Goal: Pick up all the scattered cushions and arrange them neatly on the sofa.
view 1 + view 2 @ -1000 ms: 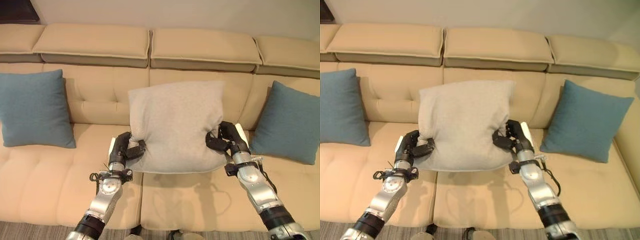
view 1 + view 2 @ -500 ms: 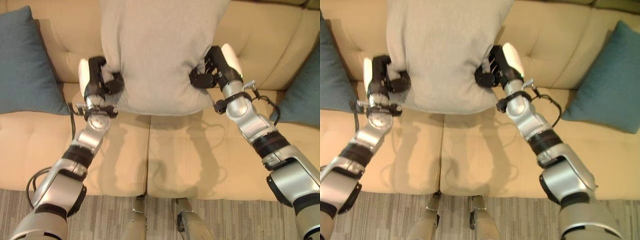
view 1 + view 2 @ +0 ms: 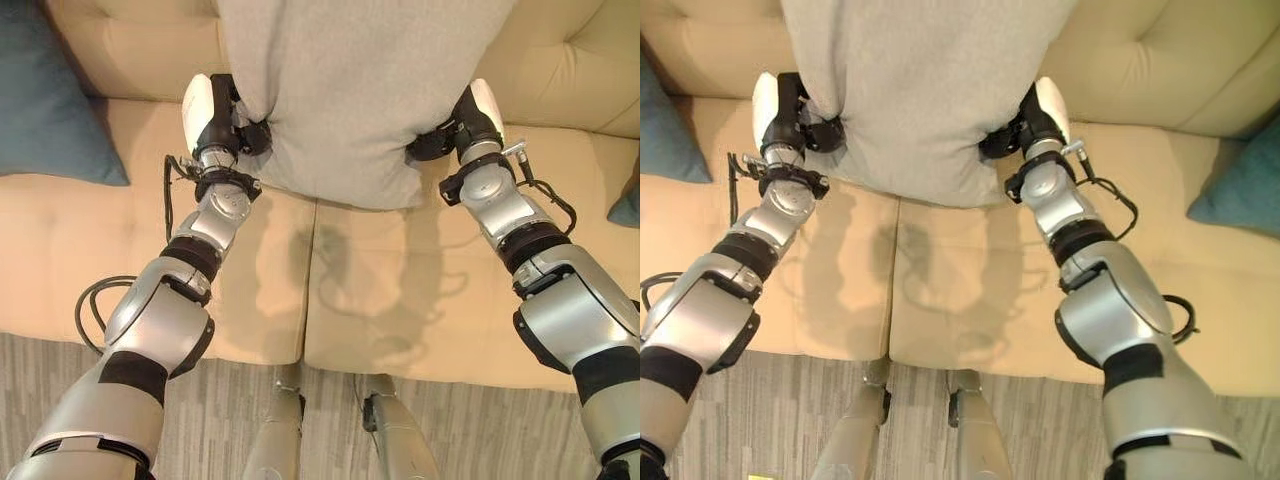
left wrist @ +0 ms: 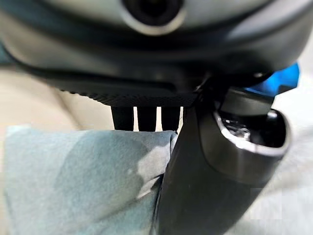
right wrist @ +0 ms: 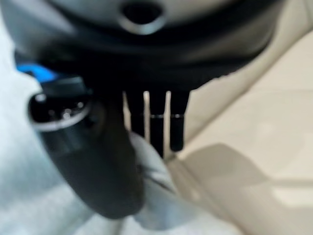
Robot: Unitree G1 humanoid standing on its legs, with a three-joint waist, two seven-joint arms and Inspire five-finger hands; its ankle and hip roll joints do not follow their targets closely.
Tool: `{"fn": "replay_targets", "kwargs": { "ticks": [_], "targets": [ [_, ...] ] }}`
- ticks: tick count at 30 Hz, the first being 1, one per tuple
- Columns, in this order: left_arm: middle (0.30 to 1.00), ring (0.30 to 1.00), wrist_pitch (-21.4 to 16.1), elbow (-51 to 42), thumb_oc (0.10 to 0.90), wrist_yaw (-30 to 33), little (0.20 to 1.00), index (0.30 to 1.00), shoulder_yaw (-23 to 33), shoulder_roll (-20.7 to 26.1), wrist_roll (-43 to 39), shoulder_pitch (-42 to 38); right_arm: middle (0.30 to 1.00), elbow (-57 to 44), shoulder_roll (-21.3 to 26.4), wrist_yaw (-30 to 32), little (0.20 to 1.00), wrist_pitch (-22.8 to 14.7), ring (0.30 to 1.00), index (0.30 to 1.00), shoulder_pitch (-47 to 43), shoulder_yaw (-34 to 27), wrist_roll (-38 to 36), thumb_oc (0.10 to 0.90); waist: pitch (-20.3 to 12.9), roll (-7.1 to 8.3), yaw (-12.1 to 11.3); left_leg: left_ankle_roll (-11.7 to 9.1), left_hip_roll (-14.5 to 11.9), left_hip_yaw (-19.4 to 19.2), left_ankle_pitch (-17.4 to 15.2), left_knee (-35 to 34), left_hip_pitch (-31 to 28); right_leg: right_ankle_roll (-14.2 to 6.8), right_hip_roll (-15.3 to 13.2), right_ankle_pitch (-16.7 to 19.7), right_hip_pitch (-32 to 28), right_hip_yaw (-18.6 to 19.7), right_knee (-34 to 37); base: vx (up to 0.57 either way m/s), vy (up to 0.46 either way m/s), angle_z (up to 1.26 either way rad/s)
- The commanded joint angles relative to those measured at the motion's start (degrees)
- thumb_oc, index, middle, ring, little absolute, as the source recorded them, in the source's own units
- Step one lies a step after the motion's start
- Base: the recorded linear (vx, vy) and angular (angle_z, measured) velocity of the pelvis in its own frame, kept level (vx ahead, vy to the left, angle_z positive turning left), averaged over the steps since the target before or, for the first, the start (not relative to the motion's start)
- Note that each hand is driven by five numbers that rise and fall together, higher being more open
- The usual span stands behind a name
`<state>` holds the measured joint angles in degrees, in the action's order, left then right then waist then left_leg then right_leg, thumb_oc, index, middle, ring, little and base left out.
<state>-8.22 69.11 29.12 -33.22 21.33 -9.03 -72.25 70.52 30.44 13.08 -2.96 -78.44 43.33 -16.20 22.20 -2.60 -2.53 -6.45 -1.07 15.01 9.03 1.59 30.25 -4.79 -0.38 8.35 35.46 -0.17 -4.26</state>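
Note:
A large light grey cushion (image 3: 360, 90) hangs upright over the middle of the beige sofa (image 3: 400, 300), its top cut off by the view's edge. My left hand (image 3: 222, 112) is shut on its lower left side, and my right hand (image 3: 465, 125) is shut on its lower right side. In the right wrist view the thumb (image 5: 100, 169) and fingers (image 5: 156, 122) pinch a fold of the grey cushion (image 5: 29, 196). The left wrist view shows the thumb (image 4: 195, 186) pressed into the pale cloth (image 4: 288, 196). The cushion's bottom edge sits just above the seat.
A teal cushion (image 3: 45, 95) leans on the sofa's left part, and another teal cushion (image 3: 1240, 190) shows at the right edge. Grey striped carpet (image 3: 40, 380) runs along the sofa's front edge. The seat (image 3: 60, 250) before the grey cushion is bare.
The camera has tipped down and come closer to the sofa. Both hands keep their hold, and the grey cushion has gone farther in over the seat toward the backrest.

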Motion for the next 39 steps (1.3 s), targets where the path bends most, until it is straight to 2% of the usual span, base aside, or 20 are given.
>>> {"fn": "replay_targets", "kwargs": {
  "ticks": [1, 4, 7, 9, 11, 17, 21, 23, 25, 26, 27, 28, 30, 32, 34, 35, 39],
  "targets": [
    [0.9, 0.9, 0.7, 8.3, 0.8, -6.5, 0.9, 0.9, -3.3, -2.0, -1.0, -2.4, 0.9, 5.0, -1.8, -1.1, 0.9, -1.1, 0.9, 0.9, -5.8, 0.7, -1.5, 0.8, -5.4, 2.31, -0.8, -1.7, 3.5, -1.4, -2.2, -6.6, -3.0, -4.6, -3.0, -3.7, -10.1, 0.4, 8.9, 0.0, 0.001, 0.27],
    [0.9, 0.9, 2.1, 12.8, 0.8, -8.6, 0.9, 0.9, -0.6, -1.9, -4.5, -1.3, 0.9, 6.9, -3.3, -0.9, 0.9, -0.5, 0.9, 0.9, -5.6, 0.2, -1.3, 0.8, -5.6, 2.54, -0.7, -1.9, 3.4, -1.3, -2.3, -6.6, -3.4, -4.4, -2.8, -3.6, -10.7, 0.5, 9.1, -0.01, 0.008, 0.09],
    [0.9, 0.9, 2.1, 13.6, 0.8, -9.0, 0.9, 0.9, 2.4, 0.1, -8.9, -1.7, 0.9, 6.7, -3.1, -0.2, 0.9, -0.2, 0.9, 0.9, -5.4, -0.5, -1.9, 0.8, -5.9, 2.79, -0.6, -2.0, 3.3, -1.3, -2.4, -6.6, -4.1, -4.4, -2.6, -3.7, -11.4, 0.6, 9.2, -0.01, 0.002, -0.08],
    [0.9, 0.9, 2.9, 15.0, 0.8, -8.4, 0.9, 0.9, 5.5, 3.2, -11.3, -2.2, 0.9, 5.0, -2.8, 1.4, 0.9, -0.3, 0.9, 0.9, -3.7, -2.2, -1.6, 0.8, -6.4, 2.75, -0.4, -1.8, 3.1, -1.4, -2.8, -6.6, -5.3, -4.3, -2.3, -4.0, -12.6, 0.9, 9.3, 0.0, 0.026, 0.17],
    [0.9, 0.9, 3.2, 15.0, 0.8, -8.1, 0.9, 0.9, 6.2, 4.5, -11.8, -2.2, 0.9, 4.2, -2.8, 2.0, 0.9, -0.3, 0.9, 0.9, -2.7, -2.9, -0.7, 0.8, -6.5, 2.63, -0.2, -1.7, 3.1, -1.4, -2.7, -6.6, -5.8, -4.3, -2.4, -4.0, -13.1, 0.9, 9.2, 0.01, 0.025, 0.13],
    [0.9, 0.9, 5.1, 16.4, 0.8, -6.5, 0.9, 0.9, 7.7, 14.6, -9.8, -4.2, 0.9, 0.6, -2.2, 2.8, 0.9, -0.3, 0.9, 0.9, 0.6, -4.2, 1.3, 0.8, -7.1, 2.63, 0.5, -1.1, 2.4, -2.3, -3.4, -6.6, -8.5, -4.1, -2.4, -4.6, -15.4, 1.2, 9.0, 0.0, 0.028, -0.22],
    [0.9, 0.9, 4.3, 13.9, 0.8, -4.7, 0.9, 0.9, 13.7, 18.0, -14.0, 0.4, 0.9, -2.4, -0.6, 6.8, 0.9, 0.1, 0.9, 0.9, 4.6, -8.5, 3.8, 0.8, -7.3, 2.54, 1.0, -0.6, 2.2, -2.9, -3.8, -6.6, -9.8, -3.7, -2.3, -5.1, -16.6, 1.4, 8.9, 0.0, 0.034, 0.01],
    [0.9, 0.9, 0.9, 7.6, 0.8, -4.5, 0.9, 0.9, 19.7, 17.7, -19.7, 6.8, 0.9, -8.1, 1.7, 11.8, 0.9, 0.2, 0.9, 0.9, 9.0, -14.8, 5.0, 0.8, -7.3, 2.27, 1.3, -0.2, 2.2, -3.2, -4.7, -6.6, -11.3, -3.6, -2.1, -6.0, -18.1, 1.6, 8.8, 0.04, 0.043, 0.01],
    [0.9, 0.9, -1.0, 1.8, 0.8, -3.6, 0.9, 0.9, 25.3, 15.6, -20.6, 16.7, 0.9, -17.5, 3.0, 16.8, 0.9, -0.4, 0.9, 0.9, 16.8, -22.9, 7.3, 0.8, -8.0, 2.07, 1.8, 0.3, 2.1, -3.5, -5.7, -6.6, -13.0, -3.4, -2.1, -6.9, -19.8, 1.8, 8.9, 0.07, 0.049, -0.13],
    [0.9, 0.9, -0.9, 1.3, 0.8, -3.4, 0.9, 0.9, 25.4, 15.4, -20.5, 17.3, 0.9, -18.2, 3.0, 16.9, 0.9, -0.1, 0.9, 0.9, 17.6, -23.1, 7.5, 0.8, -8.2, 2.06, 1.7, 0.3, 2.2, -3.5, -5.4, -6.6, -12.9, -3.4, -2.1, -6.6, -19.8, 1.7, 9.0, 0.14, 0.052, 0.0],
    [0.9, 0.9, -1.7, -5.4, 0.8, -1.6, 0.9, 0.9, 30.1, 11.1, -19.4, 27.8, 0.9, -27.6, 3.0, 20.1, 0.9, -0.4, 0.9, 0.9, 28.5, -32.1, 10.6, 0.8, -9.7, 1.87, 2.3, 0.8, 2.1, -3.8, -6.4, -6.6, -14.8, -3.2, -2.3, -7.4, -21.6, 1.6, 9.0, 0.15, 0.042, 0.09],
    [0.9, 0.9, -2.3, -9.0, 0.8, -0.1, 0.9, 0.9, 32.7, 8.1, -19.2, 33.6, 0.9, -31.3, 2.0, 21.5, 0.9, -0.2, 0.9, 0.9, 34.7, -36.3, 12.2, 0.8, -10.7, 1.92, 2.6, 1.1, 2.0, -4.0, -7.0, -6.6, -16.2, -3.1, -2.5, -8.0, -22.9, 1.4, 8.9, 0.21, 0.057, 0.03],
    [0.9, 0.9, -2.4, -13.8, 0.8, 0.2, 0.9, 0.9, 36.6, 3.8, -19.4, 43.7, 0.9, -36.4, 0.3, 20.7, 0.9, -0.3, 0.9, 0.9, 44.8, -41.1, 13.6, 0.8, -12.9, 2.2, 2.9, 1.5, 1.8, -4.3, -8.0, -6.6, -18.8, -2.8, -2.8, -8.8, -25.4, 1.3, 8.8, 0.18, 0.038, 0.01],
    [0.9, 0.9, -1.9, -13.8, 0.8, -0.7, 0.9, 0.9, 39.3, 1.1, -21.2, 50.1, 0.9, -37.8, -0.8, 18.5, 0.9, -0.5, 0.9, 0.9, 50.2, -42.5, 13.0, 0.8, -14.9, 2.48, 2.9, 2.0, 1.6, -4.5, -8.8, -6.6, -21.3, -2.6, -3.0, -9.4, -27.5, 1.3, 8.6, 0.16, 0.039, -0.02],
    [0.9, 0.9, -1.9, -14.7, 0.8, -1.3, 0.9, 0.9, 41.7, -0.1, -21.6, 55.4, 0.9, -39.0, 0.4, 17.4, 0.9, -0.4, 0.9, 0.9, 53.9, -44.3, 13.8, 0.8, -16.6, 2.85, 2.9, 2.2, 1.4, -4.9, -9.3, -6.6, -23.1, -2.5, -3.1, -9.7, -29.2, 1.2, 8.6, 0.15, 0.05, -0.1],
    [0.9, 0.9, -2.3, -17.5, 0.8, -4.1, 0.9, 0.9, 44.6, -1.9, -23.8, 63.6, 0.9, -42.3, 2.6, 15.7, 0.9, 0.1, 0.9, 0.9, 60.7, -48.6, 15.7, 0.8, -18.7, 3.14, 2.9, 2.5, 1.1, -5.5, -9.9, -6.6, -25.3, -2.5, -3.0, -10.0, -31.2, 1.2, 8.6, 0.13, 0.047, -0.05],
    [0.9, 0.9, -1.6, -16.4, 0.8, -7.5, 0.9, 0.9, 46.3, -2.8, -23.9, 69.7, 0.9, -43.8, 3.7, 12.8, 0.9, -0.5, 0.9, 0.9, 68.4, -53.5, 16.4, 0.8, -20.1, 3.43, 3.2, 2.6, 0.8, -5.8, -10.3, -6.6, -27.2, -2.4, -2.8, -10.6, -32.7, 1.0, 7.9, 0.03, 0.013, -0.05]
  ]
}}
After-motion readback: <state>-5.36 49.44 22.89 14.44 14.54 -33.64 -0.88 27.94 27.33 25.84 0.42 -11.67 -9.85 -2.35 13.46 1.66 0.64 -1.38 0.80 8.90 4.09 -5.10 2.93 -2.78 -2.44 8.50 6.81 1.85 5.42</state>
